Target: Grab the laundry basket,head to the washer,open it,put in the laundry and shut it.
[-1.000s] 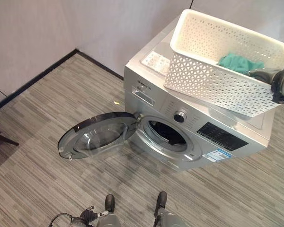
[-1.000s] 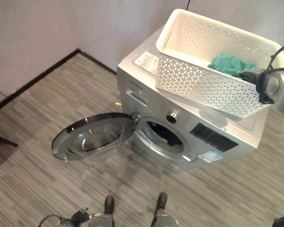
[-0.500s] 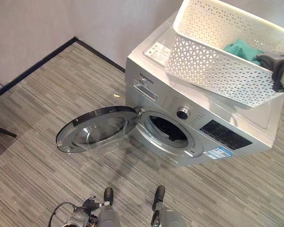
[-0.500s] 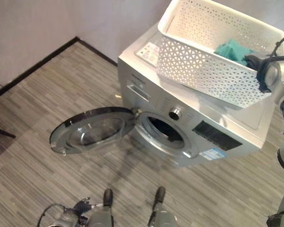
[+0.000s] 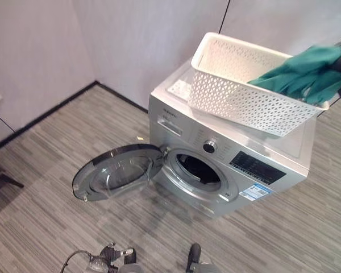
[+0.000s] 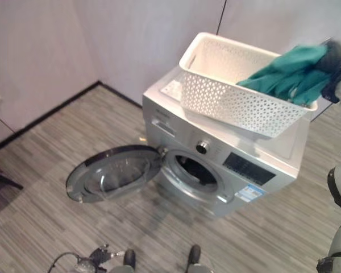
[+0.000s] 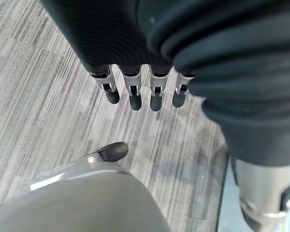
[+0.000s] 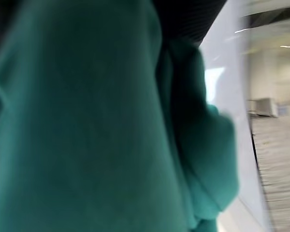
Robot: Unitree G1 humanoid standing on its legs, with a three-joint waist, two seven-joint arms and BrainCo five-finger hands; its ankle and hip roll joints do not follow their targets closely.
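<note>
A silver front-loading washer stands against the wall with its round door swung wide open to the left, and the dark drum opening is exposed. On its top sits a white perforated laundry basket. A teal cloth hangs lifted above the basket's right end, and my right hand is shut on it at the upper right. The same teal cloth shows close up in the right wrist view. My left hand hangs low over the floor, fingers straight and open, holding nothing.
Grey walls meet in a corner behind the washer, with a black skirting strip along the floor. Striped grey flooring spreads in front of and left of the open door. A dark furniture leg shows at the far left.
The right hand has raised the teal cloth up out of the basket, where it lay before. The camera has shifted, so the washer sits lower in the picture.
</note>
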